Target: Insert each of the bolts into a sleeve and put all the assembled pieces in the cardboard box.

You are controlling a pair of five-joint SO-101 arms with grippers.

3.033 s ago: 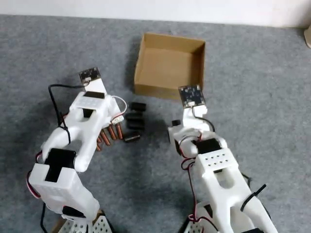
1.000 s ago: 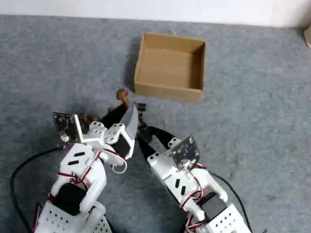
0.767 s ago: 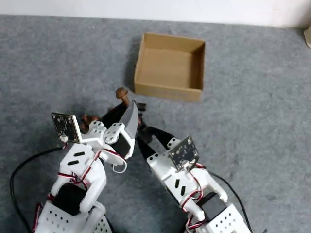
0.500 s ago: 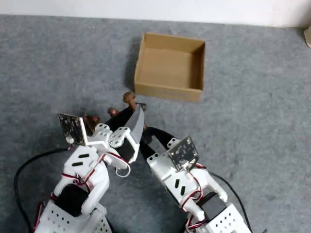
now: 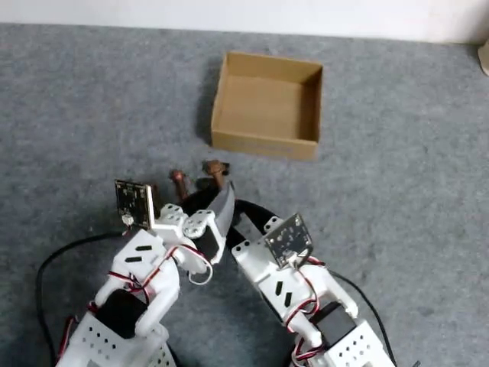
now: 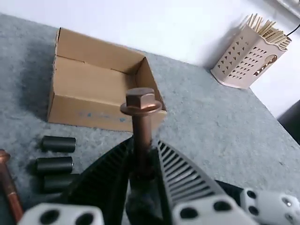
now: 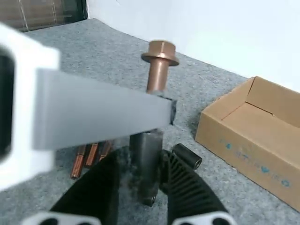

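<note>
- Pinching a copper-coloured bolt (image 6: 140, 107) by its shank, the left pincer (image 6: 140, 157) holds it upright, hexagonal head on top, just near of the cardboard box (image 5: 263, 144)
- Right pincer (image 7: 144, 176): pressed onto a dark sleeve (image 7: 146, 157), gripped from both sides and standing upright, directly under the bolt
- Bolt and sleeve stand in one line; the shank's lower end meets the top of the sleeve; one grey finger (image 7: 93, 110) of the left pincer crosses in front of the joint, so depth of entry cannot be told
- Both pincers meet near the middle of the desk (image 5: 397, 176), left arm on the left and right arm on the right; the desk is covered in grey carpet-like material
- Cardboard box: open side up, resting on the desk far of both pincers and apart from them
- Three loose sleeves (image 6: 55, 164) lie on their sides in a row on the desk, nearer than the box
- Loose bolts (image 7: 90, 155) lie side by side on the desk to the left of the held pair
- A pale perforated holder (image 6: 243, 63) filled with thin sticks stands at the far right
</note>
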